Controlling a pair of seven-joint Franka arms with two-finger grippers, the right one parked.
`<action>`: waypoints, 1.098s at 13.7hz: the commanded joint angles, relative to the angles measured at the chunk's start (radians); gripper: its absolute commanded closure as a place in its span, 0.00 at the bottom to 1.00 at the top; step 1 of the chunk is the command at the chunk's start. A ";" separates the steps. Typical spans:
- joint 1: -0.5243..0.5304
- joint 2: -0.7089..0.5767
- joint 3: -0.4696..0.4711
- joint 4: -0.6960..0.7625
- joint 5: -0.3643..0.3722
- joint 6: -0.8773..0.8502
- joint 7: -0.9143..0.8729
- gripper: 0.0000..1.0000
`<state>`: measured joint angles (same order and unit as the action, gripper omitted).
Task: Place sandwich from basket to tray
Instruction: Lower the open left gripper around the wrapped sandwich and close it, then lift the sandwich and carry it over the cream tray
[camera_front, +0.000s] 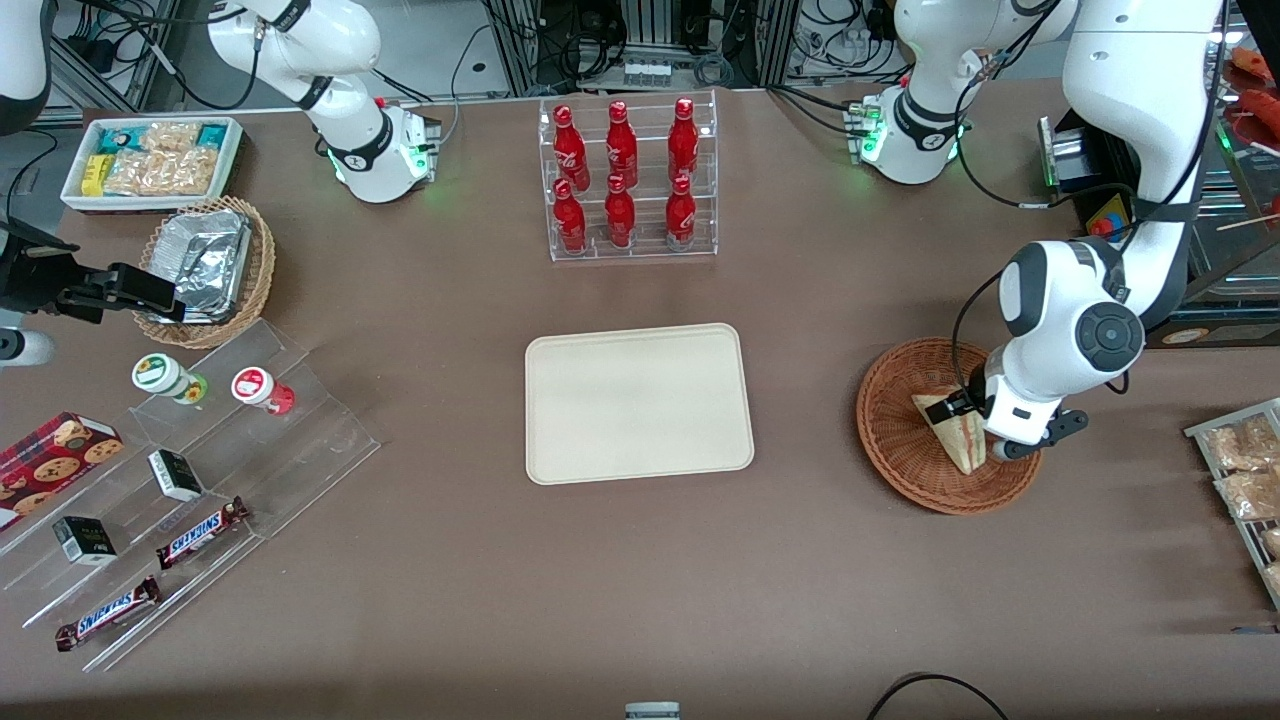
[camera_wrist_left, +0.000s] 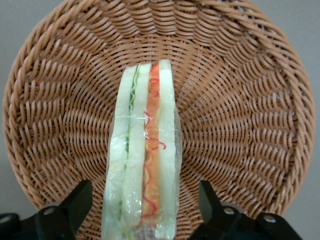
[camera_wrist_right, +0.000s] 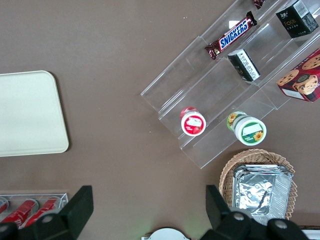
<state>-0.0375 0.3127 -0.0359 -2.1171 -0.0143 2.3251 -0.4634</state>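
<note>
The sandwich (camera_front: 952, 427), a wrapped wedge of pale bread with red and green filling, lies in the reddish-brown wicker basket (camera_front: 895, 440) toward the working arm's end of the table. It also shows in the left wrist view (camera_wrist_left: 143, 160) on the basket's weave (camera_wrist_left: 240, 110). My left gripper (camera_front: 975, 425) is above the basket, open, with one finger on each side of the sandwich (camera_wrist_left: 145, 207) and a gap between each finger and the wrap. The cream-beige tray (camera_front: 638, 402) lies flat at the table's middle, with nothing on it.
A clear rack of red bottles (camera_front: 627, 180) stands farther from the front camera than the tray. Snack packets on a rack (camera_front: 1240, 470) lie at the working arm's table edge. A clear stepped stand (camera_front: 180, 470), tan foil basket (camera_front: 205, 265) and white snack bin (camera_front: 150, 160) lie toward the parked arm's end.
</note>
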 joint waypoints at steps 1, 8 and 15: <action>-0.010 -0.021 0.005 -0.020 0.024 0.010 -0.009 1.00; -0.012 -0.067 -0.016 0.098 0.028 -0.218 0.022 1.00; -0.012 -0.041 -0.226 0.206 0.028 -0.294 0.011 1.00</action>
<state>-0.0453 0.2551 -0.2159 -1.9518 -0.0013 2.0532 -0.4423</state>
